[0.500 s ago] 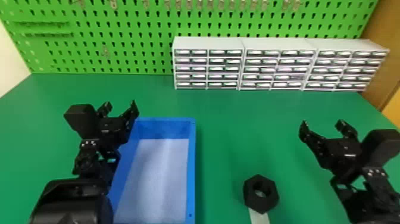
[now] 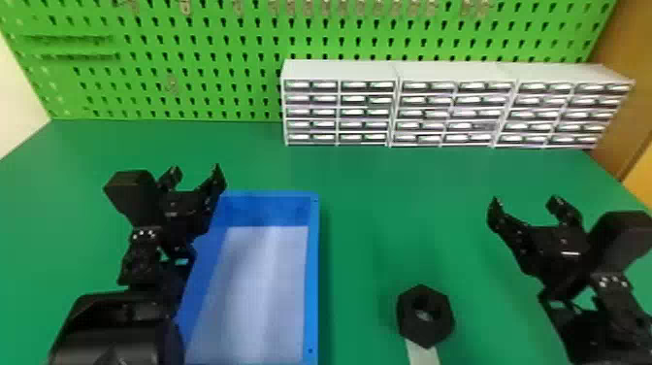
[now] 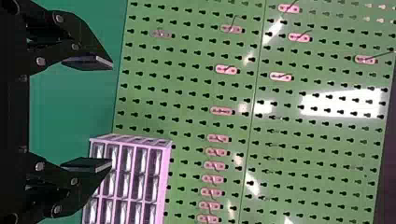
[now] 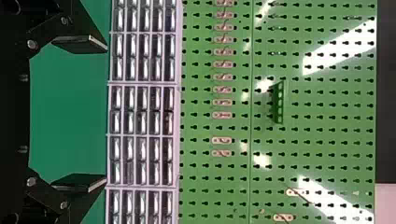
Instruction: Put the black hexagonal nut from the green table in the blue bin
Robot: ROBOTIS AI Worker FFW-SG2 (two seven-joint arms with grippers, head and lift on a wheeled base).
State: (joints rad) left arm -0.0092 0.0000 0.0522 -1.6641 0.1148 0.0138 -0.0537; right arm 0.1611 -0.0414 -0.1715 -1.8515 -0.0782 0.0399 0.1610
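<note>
White strip [image 2: 423, 354]: pokes out from under the near side of the nut, lying on the green worktop [image 2: 368, 218].
Black hexagonal nut [image 2: 426, 331]: near part of the worktop, right of the bin and apart from it. Looks flat, hole facing up. Nothing's touching it, so I'd call this the very start, pick still to do.
Blue bin [image 2: 313, 272]: left of the nut, open on top, pale floor inside, no nut in there.
Right gripper [image 2: 525, 199]: over the right side, farther off than the nut, fingers spread with nothing between them. Seems the handy one for this. Next move, imo: back toward the near side and left, down around the nut, then pinch. Come in off-centre and it could just skid away.
Left gripper [image 2: 196, 170]: by the bin's far left corner, fingers spread too, holding nothing. Probably not needed, but it could crowd the drop.
White drawer units [image 2: 451, 104]: row along the far edge, middle to right.
Green pegboard [image 2: 218, 53]: farthest back, behind the drawers.
</note>
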